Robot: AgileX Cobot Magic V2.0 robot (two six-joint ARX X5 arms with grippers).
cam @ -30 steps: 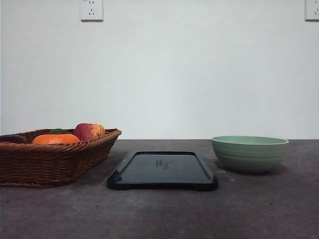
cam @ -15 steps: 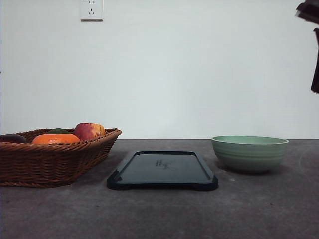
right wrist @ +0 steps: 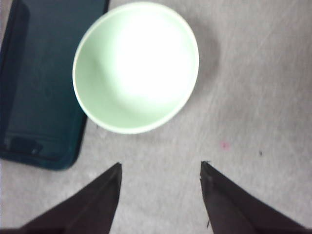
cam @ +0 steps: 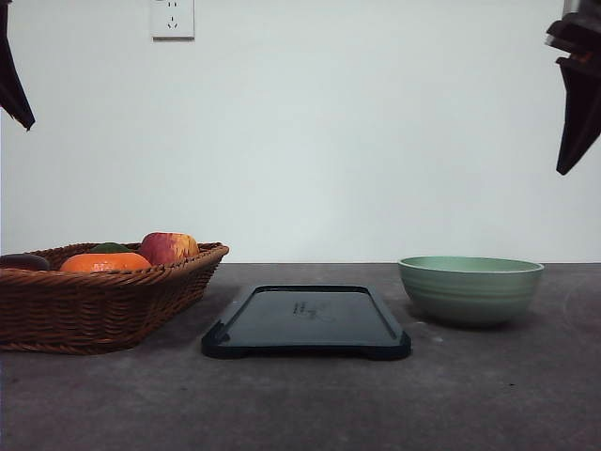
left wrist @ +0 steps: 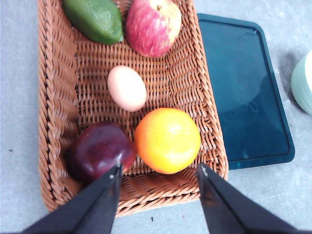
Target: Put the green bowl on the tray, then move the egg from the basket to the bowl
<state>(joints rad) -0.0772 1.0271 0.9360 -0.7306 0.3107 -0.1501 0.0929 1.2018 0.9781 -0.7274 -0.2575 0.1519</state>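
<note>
Both jaws stand apart with nothing between them. The left gripper (left wrist: 158, 170) hangs high over the near end of the basket (left wrist: 58, 122); in the front view it is a dark tip cut off at the upper left corner (cam: 13, 80). The right gripper (right wrist: 161, 168) hangs above bare surface (right wrist: 253, 126) just short of the green bowl (right wrist: 135, 68), and in the front view it shows as a dark pointed shape cut by the upper right edge (cam: 575, 103).

From the left wrist view the egg (left wrist: 126, 88) lies on the basket floor, near the middle, between a red apple (left wrist: 153, 27) and an orange (left wrist: 167, 140). A dark plum-coloured fruit (left wrist: 100, 151) sits beside the orange, partly behind a fingertip, and a green avocado-like fruit (left wrist: 95, 19) is cut off at the frame edge. In the front view the basket's wall (cam: 103, 305) hides the egg.

The tray (cam: 306, 321) lies flat between basket and bowl, apart from both. Faint markings on it are too small to read. The green bowl (cam: 470, 289) rests on the surface to the tray's right, and its inside is washed out by glare in the right wrist view.
</note>
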